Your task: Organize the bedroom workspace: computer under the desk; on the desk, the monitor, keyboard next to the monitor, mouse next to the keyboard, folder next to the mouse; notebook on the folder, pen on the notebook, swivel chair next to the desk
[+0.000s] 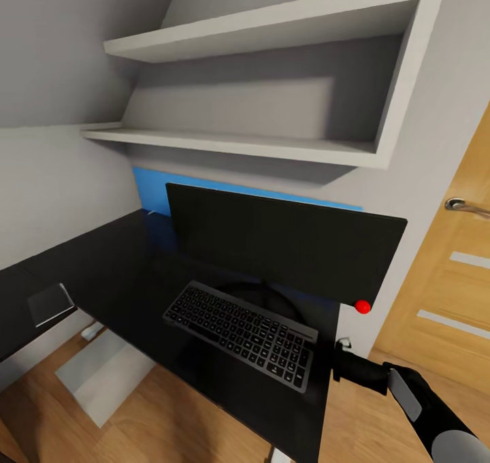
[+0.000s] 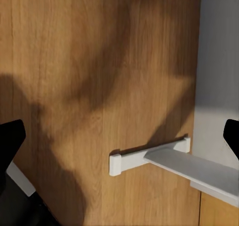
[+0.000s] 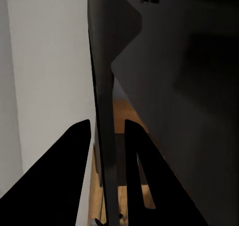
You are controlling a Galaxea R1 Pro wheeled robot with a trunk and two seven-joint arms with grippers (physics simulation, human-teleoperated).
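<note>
The monitor (image 1: 286, 245) stands on the glossy black desk (image 1: 122, 272), its red dot at the lower right corner. In front of it lies the keyboard (image 1: 241, 333). A small dark square notebook (image 1: 51, 304) rests on the desk's left wing. Under the desk stands the light grey computer (image 1: 102, 374), also seen as computer (image 2: 219, 61). My right gripper (image 1: 340, 357) is at the desk's right edge; in its wrist view the right gripper (image 3: 107, 151) is open, its fingers astride a thin dark panel edge. Over the wood floor my left gripper (image 2: 119, 136) is spread wide open, holding nothing.
Two white wall shelves (image 1: 272, 146) hang over the desk, with a blue panel (image 1: 153, 187) along the wall behind the monitor. A wooden door (image 1: 449, 299) with a metal handle stands at the right. A white foot bar (image 2: 149, 156) lies on the floor by the computer.
</note>
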